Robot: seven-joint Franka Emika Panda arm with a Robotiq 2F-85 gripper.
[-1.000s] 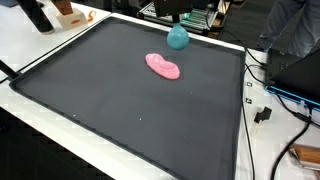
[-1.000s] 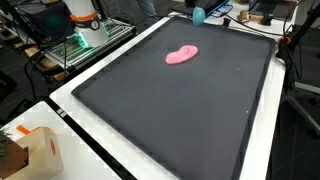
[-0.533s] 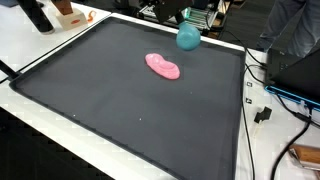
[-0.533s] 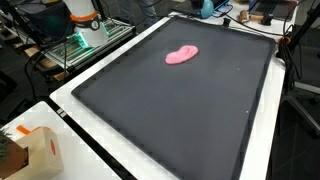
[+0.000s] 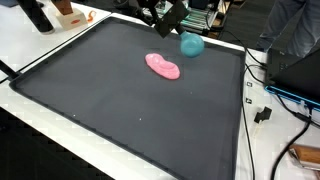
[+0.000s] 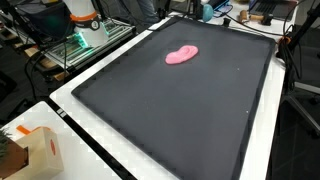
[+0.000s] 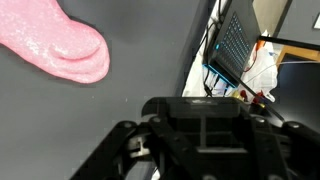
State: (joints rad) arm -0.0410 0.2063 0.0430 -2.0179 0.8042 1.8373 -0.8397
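in an exterior view, a white table (image 5: 30, 55) is seen at the left, and a black mat (image 5: 90, 105) with a raised rim is carried on it. toward the mat's far side a pink lump (image 5: 163, 66) is laid flat. its long axis is run from upper left to lower right in that view.

farther back, about level with the lump's right end, the pincer (image 5: 166, 17) is hung over the mat's far edge. a teal ball (image 5: 191, 45) is found right of and below the pincer, close by and seemingly joined to it. the ball being round, no long axis or heading can be given. further right, cables (image 5: 256, 72) are spread on the table.

whether the pincer is spread or pressed together cannot be told. its fingers are lost against dark clutter, and only its housing is shown at the bottom of the wrist view. there the lump's rounded end is seen at the upper left, pointed right and slightly down, so the lump is placed ahead and left of the pincer. the ball is not shown in that view.
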